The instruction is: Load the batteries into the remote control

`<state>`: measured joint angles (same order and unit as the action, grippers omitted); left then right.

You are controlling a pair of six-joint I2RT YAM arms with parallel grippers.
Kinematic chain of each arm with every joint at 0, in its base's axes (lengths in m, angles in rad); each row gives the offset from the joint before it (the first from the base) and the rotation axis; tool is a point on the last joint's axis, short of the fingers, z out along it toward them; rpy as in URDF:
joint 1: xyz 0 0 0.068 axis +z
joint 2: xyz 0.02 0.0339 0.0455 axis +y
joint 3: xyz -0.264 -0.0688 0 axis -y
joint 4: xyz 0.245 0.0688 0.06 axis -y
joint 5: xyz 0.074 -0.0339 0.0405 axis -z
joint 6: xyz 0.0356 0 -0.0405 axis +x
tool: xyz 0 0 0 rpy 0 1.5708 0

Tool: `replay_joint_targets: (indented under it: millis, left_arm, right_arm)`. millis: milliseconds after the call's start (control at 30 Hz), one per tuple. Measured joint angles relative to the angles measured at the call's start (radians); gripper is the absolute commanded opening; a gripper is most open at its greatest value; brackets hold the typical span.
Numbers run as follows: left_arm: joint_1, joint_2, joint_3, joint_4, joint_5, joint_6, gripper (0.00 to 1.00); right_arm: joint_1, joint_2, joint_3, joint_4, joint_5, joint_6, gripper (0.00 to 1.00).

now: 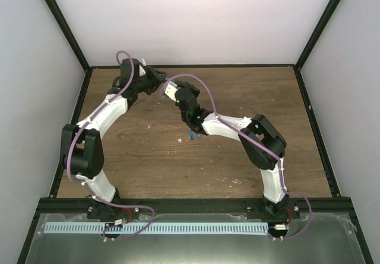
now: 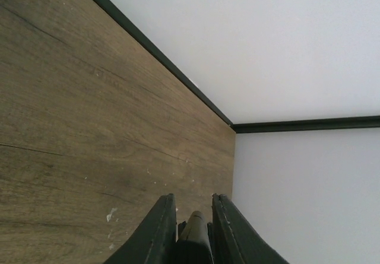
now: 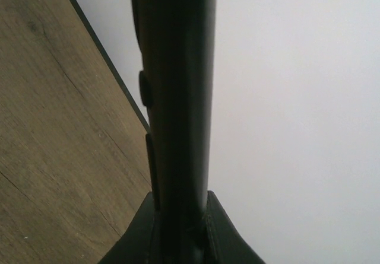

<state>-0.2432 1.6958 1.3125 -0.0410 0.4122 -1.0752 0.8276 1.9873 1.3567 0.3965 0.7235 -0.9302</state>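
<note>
Looking down from above, both batteries (image 1: pixel 195 135) lie side by side on the tabletop (image 1: pixel 142 163), close beside the right arm (image 1: pixel 237 124), with nothing gripping them. That arm and the left arm (image 1: pixel 113 107) meet over the back of the tabletop, just left of centre, well apart from the batteries. What they hold is hard to pick out among the dark wrists.

From the left wrist, the left jaws stand close around a dark piece (image 2: pixel 193 234). Too little of it shows to name it; it is possibly a battery cover.

From the right wrist, the right jaws pinch the remote (image 3: pixel 178 98), which runs straight out from them, held clear of the tabletop, with small bumps (image 3: pixel 144 89) along one edge.

By my judgement, loading has not begun. The remote is in hand, perhaps being opened, and both batteries are yet to be picked up and seated.
</note>
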Motion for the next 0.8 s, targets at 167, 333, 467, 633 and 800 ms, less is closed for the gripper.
replay_joint_targets:
  millis: [167,333,467,633,800]
  left_arm:
    - [-0.005,0.003,0.01,-0.01,-0.009,0.006,0.13]
    - [-0.005,0.003,0.011,-0.012,-0.013,0.014,0.0]
    - [-0.005,0.003,0.012,-0.003,0.001,0.05,0.0]
    - [-0.003,0.029,0.012,0.038,0.065,0.132,0.0]
    - [0.01,0.047,-0.02,0.055,0.13,0.247,0.0]
  right_arm:
    - [0.0,0.005,0.0,0.016,0.015,-0.019,0.01]
    - [0.002,0.015,-0.001,0.047,0.026,-0.031,0.16]
    - [0.003,0.015,-0.008,0.061,0.03,-0.013,0.4]
    - [-0.001,0.01,-0.013,0.008,-0.006,0.072,0.69]
    - [-0.02,-0.063,-0.067,-0.131,-0.13,0.215,0.83]
